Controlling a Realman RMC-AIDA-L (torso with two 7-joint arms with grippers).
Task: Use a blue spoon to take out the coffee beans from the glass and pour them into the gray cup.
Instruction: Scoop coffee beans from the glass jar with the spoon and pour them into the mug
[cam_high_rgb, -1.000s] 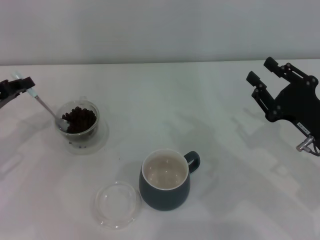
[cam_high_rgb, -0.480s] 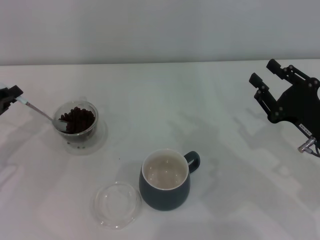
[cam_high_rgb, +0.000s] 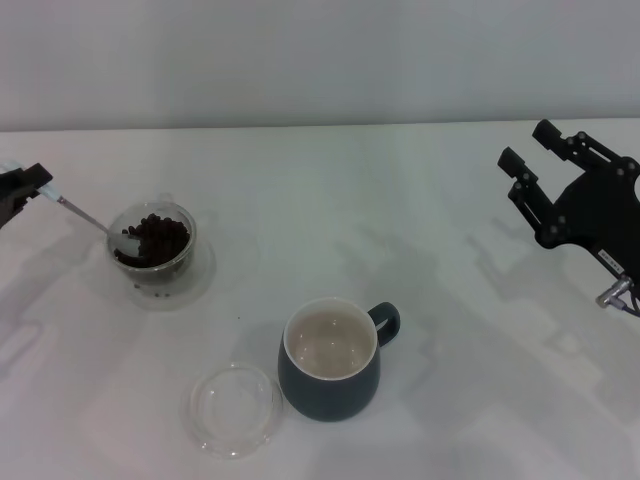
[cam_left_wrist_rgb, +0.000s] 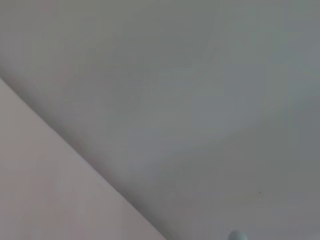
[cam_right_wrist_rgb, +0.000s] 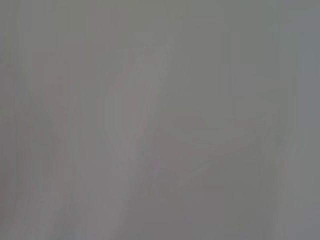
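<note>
There, blue spoon (cam_high_rgb: 88, 218) in glass (cam_high_rgb: 153, 241).

Dark brown coffee beans (cam_high_rgb: 152, 240), dark blue-gray cup (cam_high_rgb: 329, 378) with cream inside, pale-blue spoon (cam_high_rgb: 85, 216) handle.

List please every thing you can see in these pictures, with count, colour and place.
glass: one, clear, on the table's left side, standing on a clear saucer.
beans: a heap, dark brown, inside the glass.
spoon: one, pale blue handle with silver neck, bowl dipped in the glass at its left rim.
cup: one, dark blue-gray with cream inside, front centre, handle to the right, looks empty.
dish: one, clear, flat, just left of the cup.
table: one, white.
left end effector: black, at the left edge, holding the spoon's handle.
right end effector: black, raised at the right, open, holding nothing.
</note>
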